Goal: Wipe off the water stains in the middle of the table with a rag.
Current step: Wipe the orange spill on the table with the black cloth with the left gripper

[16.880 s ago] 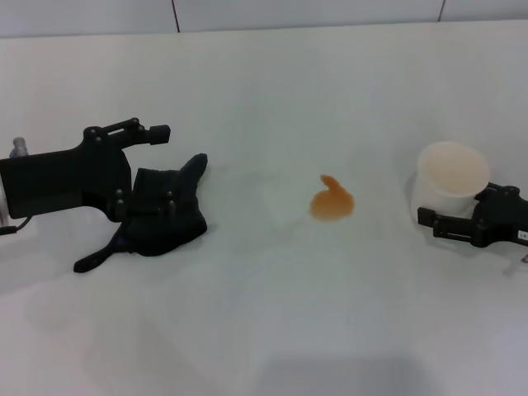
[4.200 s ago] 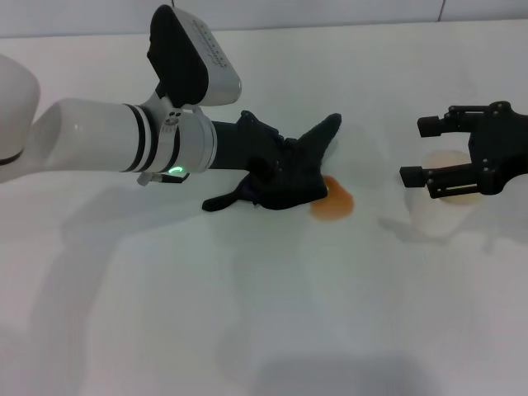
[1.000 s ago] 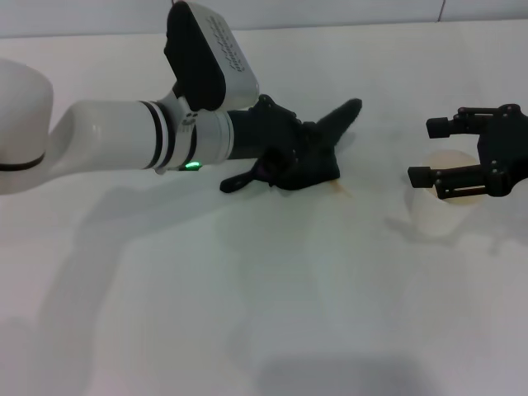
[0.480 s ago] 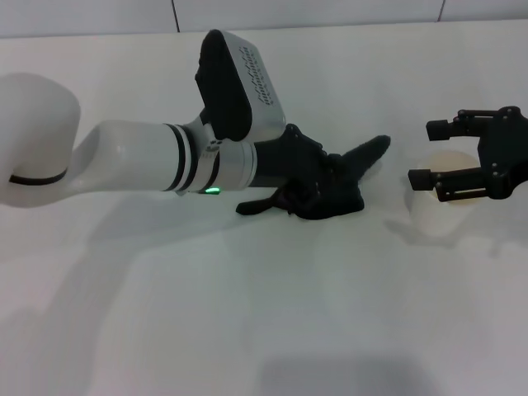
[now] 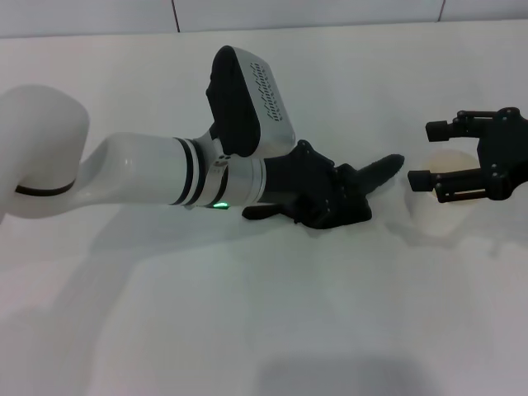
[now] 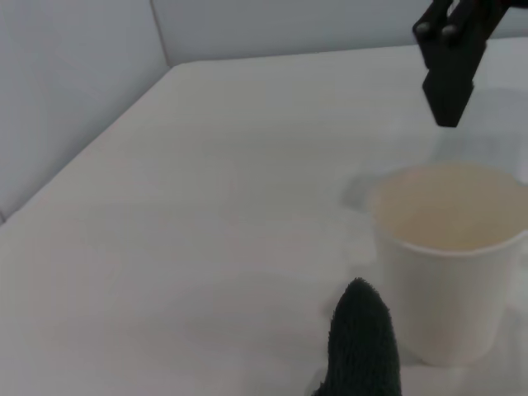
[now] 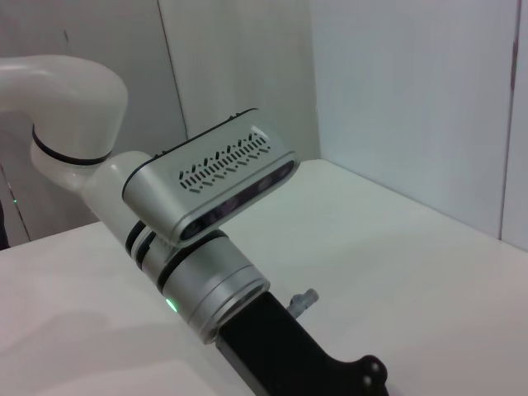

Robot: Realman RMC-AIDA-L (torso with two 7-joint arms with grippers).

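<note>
My left end effector (image 5: 318,198), closed on the rag (image 5: 342,198), presses it on the table (image 5: 272,313) mid-wipe; next stroke must avoid the cup (image 6: 450,247). My right end effector (image 5: 474,165) hovers open.

A smooth, plain white worktop (image 5: 272,330) with a faint satin sheen carries a soft, very dark green-black cloth rag (image 5: 351,198) whose nap looks fuzzy and matt, its pointed corner showing a fine towelling texture in the left wrist view. The left arm's casing (image 5: 140,177) is glossy white hard plastic with black bands and a silver-grey camera housing (image 5: 256,91) of satin finish with a perforated face, while the right claw (image 5: 470,169) is matt black hard plastic or metal with sharp edges. Beside the rag's corner stands a white paper cup (image 6: 450,247) with a matt wall and a thin rolled rim.
</note>
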